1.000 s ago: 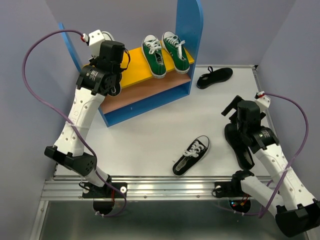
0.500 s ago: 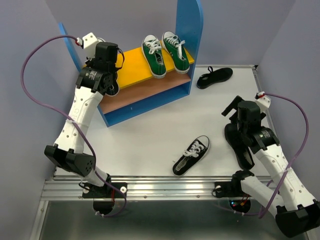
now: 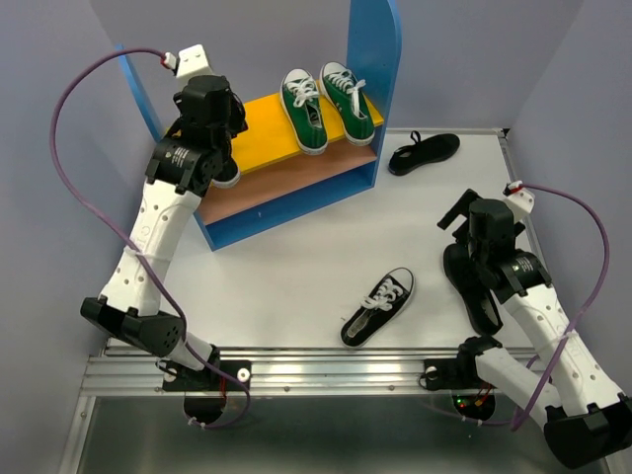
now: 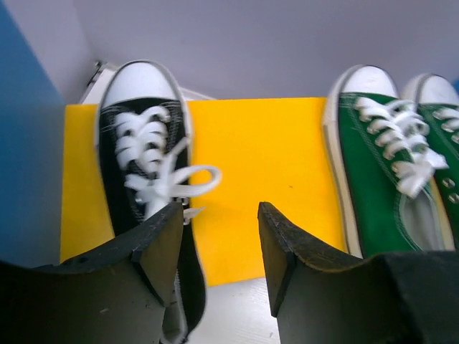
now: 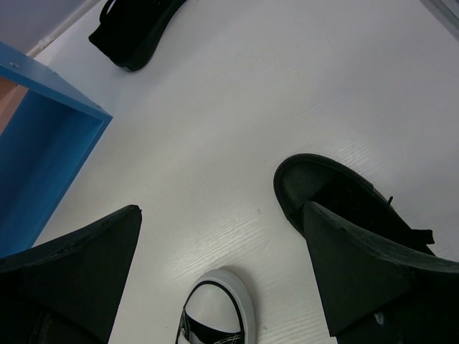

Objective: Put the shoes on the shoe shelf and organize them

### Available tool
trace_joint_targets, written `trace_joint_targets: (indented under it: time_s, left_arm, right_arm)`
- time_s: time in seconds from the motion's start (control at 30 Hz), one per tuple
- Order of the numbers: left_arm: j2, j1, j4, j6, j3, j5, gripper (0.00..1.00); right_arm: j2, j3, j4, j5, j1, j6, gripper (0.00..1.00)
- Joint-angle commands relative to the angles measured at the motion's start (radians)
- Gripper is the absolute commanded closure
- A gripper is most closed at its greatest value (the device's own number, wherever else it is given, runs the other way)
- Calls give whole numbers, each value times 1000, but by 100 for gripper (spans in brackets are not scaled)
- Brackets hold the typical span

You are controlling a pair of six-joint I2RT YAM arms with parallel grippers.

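The shoe shelf [image 3: 376, 59] stands at the back left, and two green sneakers [image 3: 304, 111] [image 3: 348, 103] lie side by side at the right end of its yellow upper board [image 3: 267, 133]. A black sneaker [image 4: 143, 158] with white laces lies at that board's left end, heel over the near edge. My left gripper [image 4: 219, 215] is open just behind that heel, the left finger [image 4: 154, 251] overlapping it. My right gripper [image 5: 222, 209] is wide open well above the table, an all-black shoe [image 5: 323, 193] [image 3: 474, 286] beside its right finger. A second black sneaker [image 3: 378, 306] lies on the table mid-front.
Another all-black shoe [image 3: 425, 151] lies on the table just right of the shelf's blue side panel. The pinkish lower board [image 3: 286, 183] holds nothing that shows. Grey walls close in on the left, back and right.
My left gripper has opened and let go of the black sneaker on the upper board, and its wrist has shifted slightly. The right arm has not moved.
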Motion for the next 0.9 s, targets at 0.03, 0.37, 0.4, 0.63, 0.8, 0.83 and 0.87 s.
trace_joint_targets:
  time_s: [0.03,0.37,0.4,0.63,0.8,0.83,0.87]
  left_arm:
    - [-62,-173,104,232,60,9,44]
    - [4,-650,-65,149,-96,18,47]
    - [2,-674,-51,131,-127,69,47]
    - [2,-813,62,16,-418,281,22]
    - [33,-867,171,-16,-599,351,14]
    - [39,-884,196,-14,-616,360,14]
    - [48,-895,202,-13,-636,363,14]
  right_arm:
    - [2,30,3,20,-2,-1,0]
    - [11,53,-11,85,-2,-18,0]
    - [12,53,-12,88,-2,-21,0]
    - [12,61,-14,112,-2,-18,0]
    - [9,67,-12,129,-2,-22,0]
    - [11,69,-12,129,-2,-22,0]
    - [12,70,-12,128,-2,-24,0]
